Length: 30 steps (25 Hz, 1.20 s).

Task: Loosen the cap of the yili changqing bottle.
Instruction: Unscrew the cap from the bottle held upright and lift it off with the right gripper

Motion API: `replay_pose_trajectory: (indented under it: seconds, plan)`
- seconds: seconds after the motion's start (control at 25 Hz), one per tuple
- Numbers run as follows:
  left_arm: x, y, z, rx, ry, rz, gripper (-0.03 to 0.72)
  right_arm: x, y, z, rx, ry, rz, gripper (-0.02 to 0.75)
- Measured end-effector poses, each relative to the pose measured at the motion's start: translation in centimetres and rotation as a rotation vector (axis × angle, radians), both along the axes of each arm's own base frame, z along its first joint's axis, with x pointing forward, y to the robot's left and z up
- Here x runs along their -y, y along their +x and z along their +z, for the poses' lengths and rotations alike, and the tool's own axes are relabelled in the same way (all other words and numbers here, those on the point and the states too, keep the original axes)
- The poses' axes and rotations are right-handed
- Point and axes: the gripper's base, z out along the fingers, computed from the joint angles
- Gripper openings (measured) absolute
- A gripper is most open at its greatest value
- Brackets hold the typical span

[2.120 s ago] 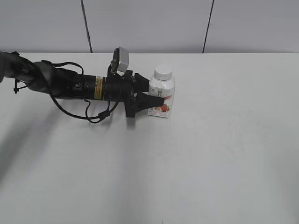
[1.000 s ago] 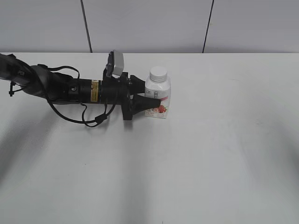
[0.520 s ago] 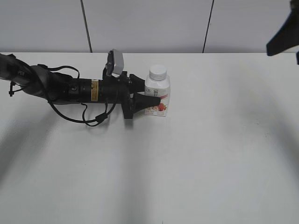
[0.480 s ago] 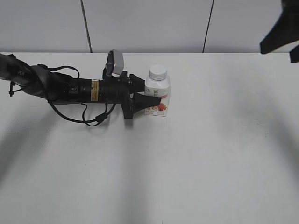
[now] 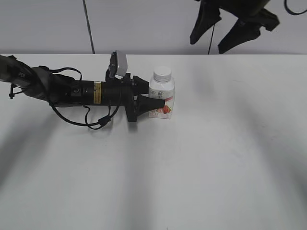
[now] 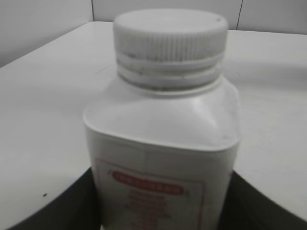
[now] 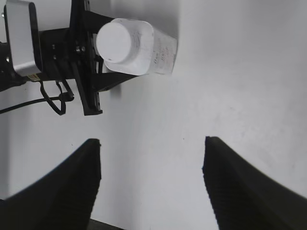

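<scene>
The yili changqing bottle [image 5: 161,99] stands upright on the white table [image 5: 201,158], white with a pink-red strawberry label. Its white ribbed cap [image 5: 162,74] sits on the neck. My left gripper [image 5: 152,98] lies low along the table from the left and is shut on the bottle's body. In the left wrist view the bottle [image 6: 165,158] fills the frame, cap [image 6: 170,33] on top, a dark finger at each side. My right gripper [image 5: 209,44] hangs open and empty high above the table, up and right of the bottle. From above, the right wrist view shows the bottle [image 7: 144,50], its cap [image 7: 117,42] and the open jaws [image 7: 152,158].
The left arm's black body and cable [image 5: 81,93] stretch across the table's left half. A grey panelled wall [image 5: 148,24] stands behind the table's far edge.
The right arm has swung in from the upper right to above the table's far side. The left gripper slid the bottle a little leftward two seconds ago and has held still since.
</scene>
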Motion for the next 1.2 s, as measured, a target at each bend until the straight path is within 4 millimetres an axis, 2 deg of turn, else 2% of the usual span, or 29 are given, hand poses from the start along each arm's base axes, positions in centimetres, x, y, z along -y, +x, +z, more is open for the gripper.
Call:
replay_pose_trajectory:
  seconds: [0.28, 0.64, 0.92, 1.2]
  plan:
    - [0.0, 0.0, 0.0, 0.0, 0.002, 0.005, 0.401, -3.7, 2.8, -2.4, -0.064, -0.007, -0.006, 0.527]
    - [0.0, 0.1, 0.0, 0.002, 0.006, 0.008, 0.401, -7.3, 5.0, -5.2, -0.067, -0.029, 0.005, 0.527]
    - [0.0, 0.1, 0.0, 0.002, 0.006, 0.008, 0.401, -8.2, 6.4, -6.9, -0.038, -0.063, -0.002, 0.527]
    - [0.0, 0.1, 0.0, 0.002, 0.007, 0.008, 0.401, -8.1, 6.8, -7.3, -0.016, -0.09, -0.011, 0.527]
